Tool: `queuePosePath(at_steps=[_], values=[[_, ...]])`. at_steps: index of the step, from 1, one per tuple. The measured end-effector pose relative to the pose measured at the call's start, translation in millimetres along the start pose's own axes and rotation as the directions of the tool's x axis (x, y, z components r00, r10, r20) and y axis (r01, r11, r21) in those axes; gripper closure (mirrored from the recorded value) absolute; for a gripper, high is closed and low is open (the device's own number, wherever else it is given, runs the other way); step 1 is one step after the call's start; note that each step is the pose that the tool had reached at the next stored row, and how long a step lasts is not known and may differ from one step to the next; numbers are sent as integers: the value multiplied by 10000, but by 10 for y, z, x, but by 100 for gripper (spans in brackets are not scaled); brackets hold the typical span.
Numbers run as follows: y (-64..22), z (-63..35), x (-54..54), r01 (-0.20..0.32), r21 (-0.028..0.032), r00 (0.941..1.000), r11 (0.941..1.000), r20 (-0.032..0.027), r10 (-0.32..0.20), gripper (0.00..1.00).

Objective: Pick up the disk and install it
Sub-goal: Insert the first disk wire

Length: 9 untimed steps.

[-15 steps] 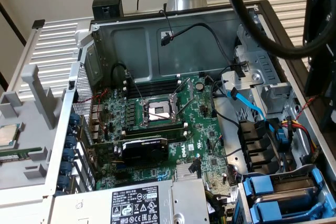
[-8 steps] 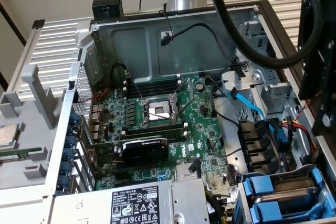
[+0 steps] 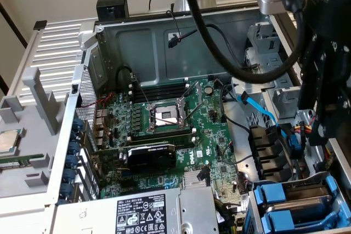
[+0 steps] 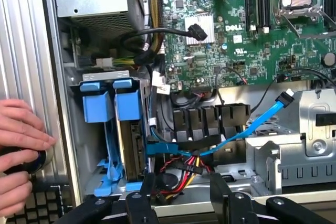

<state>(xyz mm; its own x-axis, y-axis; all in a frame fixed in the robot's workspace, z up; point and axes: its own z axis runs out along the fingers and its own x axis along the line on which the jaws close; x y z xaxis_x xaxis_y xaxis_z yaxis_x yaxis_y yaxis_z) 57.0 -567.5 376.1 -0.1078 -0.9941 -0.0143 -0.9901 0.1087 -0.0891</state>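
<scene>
The disk (image 4: 129, 142) sat edge-on in the drive cage (image 4: 106, 75) behind its blue carrier latch (image 4: 127, 103), mostly hidden. What the neighbouring slot held was hard to make out. The gripper (image 4: 182, 182) hung near the cage, fingers spread wide and empty. A person's hand (image 4: 18, 145), cut off at the frame edge, held a dark round object over the ribbed panel beside the case. In the exterior view the arm (image 3: 329, 69) overlapped the case's side.

Exterior view is looking down at a slant into the open computer case (image 3: 137, 42), motherboard (image 3: 181, 130) centred, arm (image 3: 329, 80) looming close at the exterior view's right. Wrist view is peering down from much nearer, past the pincer (image 4: 182, 184), into the drive-bay corner. Both are sharing the motherboard, blue drive carriers (image 3: 288, 201) and blue cable (image 3: 262, 110).
</scene>
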Motion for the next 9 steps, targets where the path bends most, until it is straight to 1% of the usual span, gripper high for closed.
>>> queuePosePath(at_steps=[7,9], values=[[16,122,-6,-320,5,9995,9995,-23,320,47],[19,155,-6,-417,5,9991,9991,-13,417,47]])
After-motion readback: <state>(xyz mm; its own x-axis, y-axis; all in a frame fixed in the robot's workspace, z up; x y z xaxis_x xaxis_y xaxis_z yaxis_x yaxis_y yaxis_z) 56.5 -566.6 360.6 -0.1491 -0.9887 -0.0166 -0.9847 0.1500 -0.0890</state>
